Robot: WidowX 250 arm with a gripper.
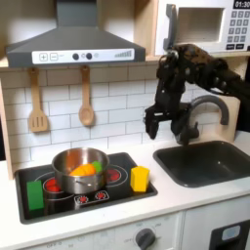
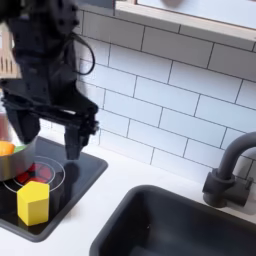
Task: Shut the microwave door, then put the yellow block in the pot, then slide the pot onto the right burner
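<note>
Gripper point(image 2: 47, 128): jaws spread apart, nothing held, hung above stovetop's right edge.
Yellow block point(image 1: 141, 178): stood at stovetop's front right corner, beside pot point(image 1: 80, 168).
Risk: block could be toppled by off-centre descent.

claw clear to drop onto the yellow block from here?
Probably yes. The claw hangs open above and a little behind the yellow block, nothing between them. The pot sits apart on the first exterior view's left.
</note>
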